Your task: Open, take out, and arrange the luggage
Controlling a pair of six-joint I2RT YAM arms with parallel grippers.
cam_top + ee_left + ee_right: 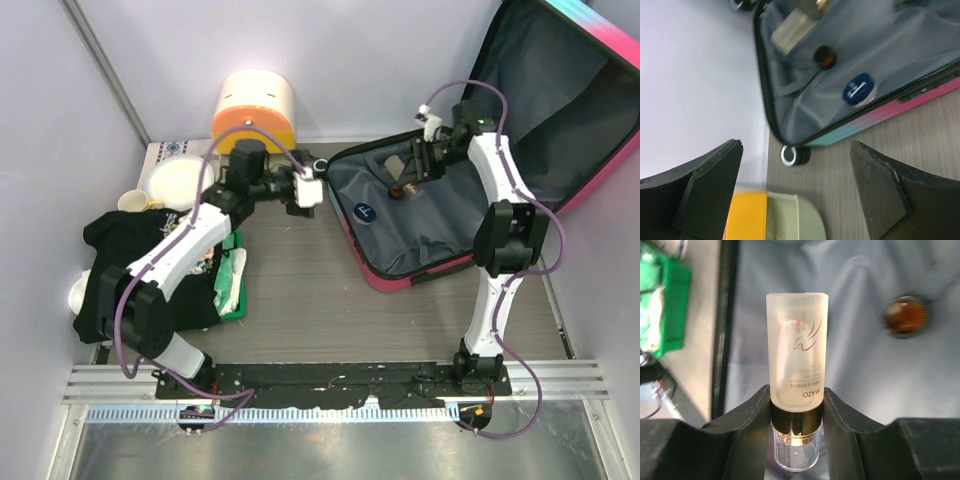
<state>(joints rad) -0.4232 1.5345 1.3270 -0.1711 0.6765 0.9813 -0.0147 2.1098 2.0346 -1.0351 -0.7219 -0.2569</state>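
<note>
Right claw (797, 407) clenched on frosted bottle (797, 345) at its gold collar, above lining of open luggage (440, 230) at right rear of worktop (300, 310). Left claw (303, 195) released, empty, near rim. Raise straight up, clear rim, keep bottle level; avoid brown jar (905, 315) alongside.

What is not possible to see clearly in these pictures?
1. Top view: the bottle is partly hidden by the right gripper holding it.
2. Right wrist view: a brown round thing in the luggage is blurred.
3. Left wrist view: the drawer box is blurred and cut by the bottom edge.
4. Top view: the left arm covers part of the black cloth.
</note>
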